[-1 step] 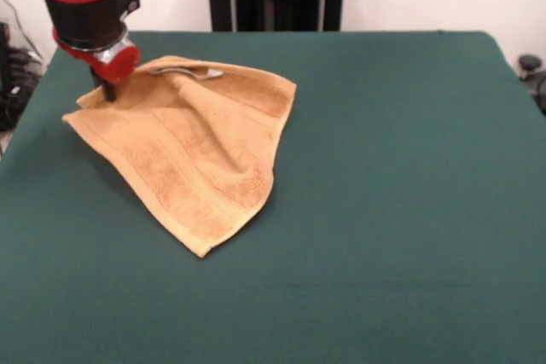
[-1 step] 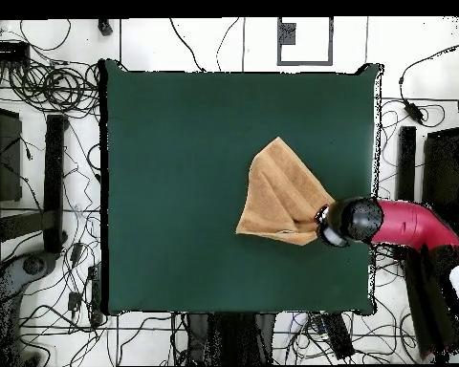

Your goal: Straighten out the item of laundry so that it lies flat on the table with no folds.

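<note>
Towel (image 1: pixel 192 155): tan, folded over itself, one corner pointing forward on green bench (image 1: pixel 401 210). Tool (image 1: pixel 107 89): at towel's far left corner, touching it; finger state cannot be told.

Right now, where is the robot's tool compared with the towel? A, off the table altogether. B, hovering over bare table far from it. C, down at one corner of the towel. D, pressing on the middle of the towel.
C: the tool is down at the far corner of the rumpled towel, not over its middle or the bare table.
</note>
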Controlling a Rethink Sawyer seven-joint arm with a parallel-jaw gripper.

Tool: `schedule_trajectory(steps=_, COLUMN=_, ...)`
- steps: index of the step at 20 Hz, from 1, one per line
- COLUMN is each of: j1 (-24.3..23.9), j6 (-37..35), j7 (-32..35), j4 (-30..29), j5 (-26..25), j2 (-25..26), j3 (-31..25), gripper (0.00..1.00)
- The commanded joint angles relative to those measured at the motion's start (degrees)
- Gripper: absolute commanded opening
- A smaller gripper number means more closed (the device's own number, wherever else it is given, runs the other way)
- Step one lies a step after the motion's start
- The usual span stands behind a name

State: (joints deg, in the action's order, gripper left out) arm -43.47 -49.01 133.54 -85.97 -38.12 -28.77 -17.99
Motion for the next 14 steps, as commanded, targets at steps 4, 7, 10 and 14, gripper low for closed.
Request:
schedule_trajectory(steps=4, j1=0.83, j6=-11.46, j7=-23.50, j4=6.85, j5=2.07, j2=0.95, j3=-9.51, gripper=0.00)
schedule_trajectory(steps=7, j1=1.07, j6=-13.32, j7=-23.48, j4=7.89, j5=2.21, j2=0.92, j3=-9.67, gripper=0.00)
schedule_trajectory(steps=10, j1=1.28, j6=-14.04, j7=-23.25, j4=8.14, j5=2.44, j2=0.78, j3=-9.72, gripper=0.00)
schedule_trajectory(steps=14, j1=1.80, j6=-15.37, j7=-22.71, j4=8.74, j5=2.49, j2=0.59, j3=-9.75, gripper=0.00)
